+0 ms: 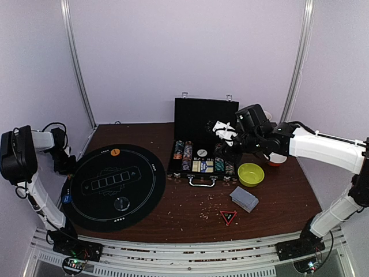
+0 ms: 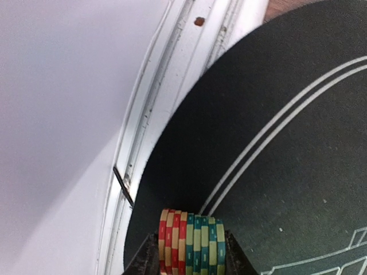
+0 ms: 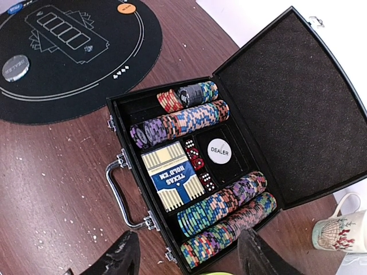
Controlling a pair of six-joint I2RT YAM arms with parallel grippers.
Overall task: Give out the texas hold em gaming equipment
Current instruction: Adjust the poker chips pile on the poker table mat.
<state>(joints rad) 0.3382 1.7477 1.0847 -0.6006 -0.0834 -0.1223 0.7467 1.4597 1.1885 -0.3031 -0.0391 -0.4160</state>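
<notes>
Chips (image 2: 192, 235) clamped in left end effector (image 2: 192, 259), wrist view only; right end effector (image 3: 189, 256) released over case (image 3: 287, 97).

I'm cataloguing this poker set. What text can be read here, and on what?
"DEALER": white disc in the case.
"TEXAS HOLD'EM": card box in the case.
"DEALER", faint: grey disc on the mat.
Too small to read: blue disc, orange disc, red triangle.
</notes>
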